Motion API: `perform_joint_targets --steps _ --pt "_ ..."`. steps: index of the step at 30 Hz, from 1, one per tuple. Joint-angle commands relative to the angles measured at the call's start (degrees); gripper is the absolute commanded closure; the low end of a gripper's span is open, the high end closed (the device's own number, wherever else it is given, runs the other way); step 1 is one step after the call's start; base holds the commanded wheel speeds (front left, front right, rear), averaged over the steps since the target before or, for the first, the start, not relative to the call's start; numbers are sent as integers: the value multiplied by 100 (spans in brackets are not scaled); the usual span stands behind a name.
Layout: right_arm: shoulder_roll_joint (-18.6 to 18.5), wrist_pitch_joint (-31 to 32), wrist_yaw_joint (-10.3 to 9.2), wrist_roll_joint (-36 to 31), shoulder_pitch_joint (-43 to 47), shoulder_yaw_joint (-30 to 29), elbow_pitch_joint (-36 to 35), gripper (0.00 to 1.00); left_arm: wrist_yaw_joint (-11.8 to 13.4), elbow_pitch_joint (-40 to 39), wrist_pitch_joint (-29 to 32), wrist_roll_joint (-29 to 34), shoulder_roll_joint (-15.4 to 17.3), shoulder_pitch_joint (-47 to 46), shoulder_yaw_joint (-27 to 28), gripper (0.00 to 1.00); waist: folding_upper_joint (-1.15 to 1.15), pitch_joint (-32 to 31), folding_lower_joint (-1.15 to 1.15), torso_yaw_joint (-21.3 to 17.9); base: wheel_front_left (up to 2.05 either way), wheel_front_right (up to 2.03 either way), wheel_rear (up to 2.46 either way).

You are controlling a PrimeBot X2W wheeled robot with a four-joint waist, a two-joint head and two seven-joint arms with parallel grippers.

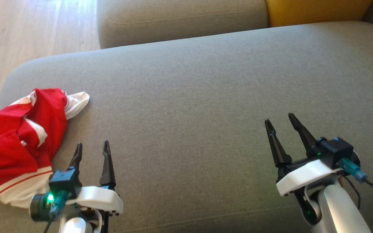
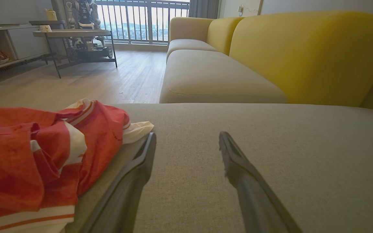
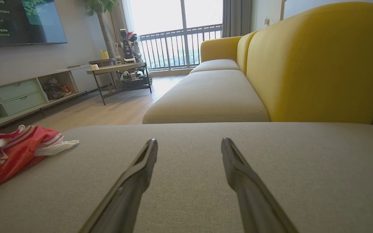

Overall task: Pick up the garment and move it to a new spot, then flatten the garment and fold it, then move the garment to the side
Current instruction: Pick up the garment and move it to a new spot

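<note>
Lying crumpled at the left end of the grey seat cushion (image 1: 189, 81) is one red-and-white garment (image 1: 15, 142). Two pincers are hovering over that cushion, the left gripper (image 1: 93, 142) and the right gripper (image 1: 278, 117), both spread and empty.

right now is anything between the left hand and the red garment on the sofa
Nothing visible does. The open left hand sits over bare sofa cushion, and the crumpled red garment lies just to its left with only cushion between them.

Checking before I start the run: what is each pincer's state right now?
Left pincer: open, holding nothing, beside the garment.
Right pincer: open, holding nothing, over the sofa cushion.
</note>
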Motion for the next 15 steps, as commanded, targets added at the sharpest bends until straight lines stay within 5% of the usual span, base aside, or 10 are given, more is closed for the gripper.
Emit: perform_joint_targets --steps 1,15 --pt "-52 -54 -1 -8 -280 110 -222 0 -12 -173 -71 68 -3 -263 230 0 0 1 0 42 0 0 0" --pt "-52 -54 -1 38 -137 342 -405 0 -201 -245 -71 234 -74 -204 626 0 0 -42 0 1071 0 0 0"
